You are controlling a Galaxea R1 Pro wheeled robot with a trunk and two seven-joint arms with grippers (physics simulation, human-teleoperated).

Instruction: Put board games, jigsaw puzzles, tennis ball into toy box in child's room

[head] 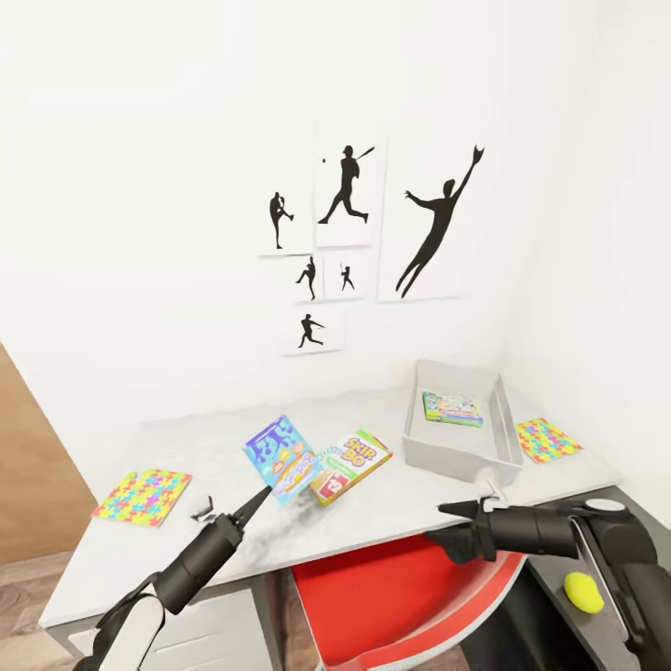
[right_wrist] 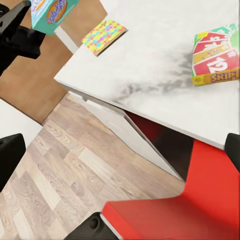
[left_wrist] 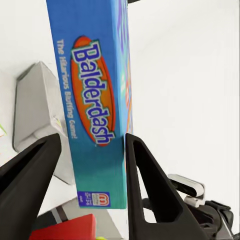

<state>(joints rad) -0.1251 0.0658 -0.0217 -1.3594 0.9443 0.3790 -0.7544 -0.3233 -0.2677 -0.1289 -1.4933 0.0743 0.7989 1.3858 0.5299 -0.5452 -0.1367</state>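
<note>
Left gripper (head: pixel 264 492) clamps the teal board game (head: pixel 280 458) aloft, toy box (head: pixel 463 456) at its three o'clock; right gripper (head: pixel 457 529) gapes empty

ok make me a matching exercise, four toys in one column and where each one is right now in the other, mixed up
Toys
1. Balderdash box
2. Skip-Bo box
3. green-edged game
4. tennis ball

Places
A. inside the toy box
B. flat on the table
C. off the tabletop, low beside the right arm
D. raised between the left gripper fingers

Pairs: 1-D, 2-B, 3-A, 4-C
</note>
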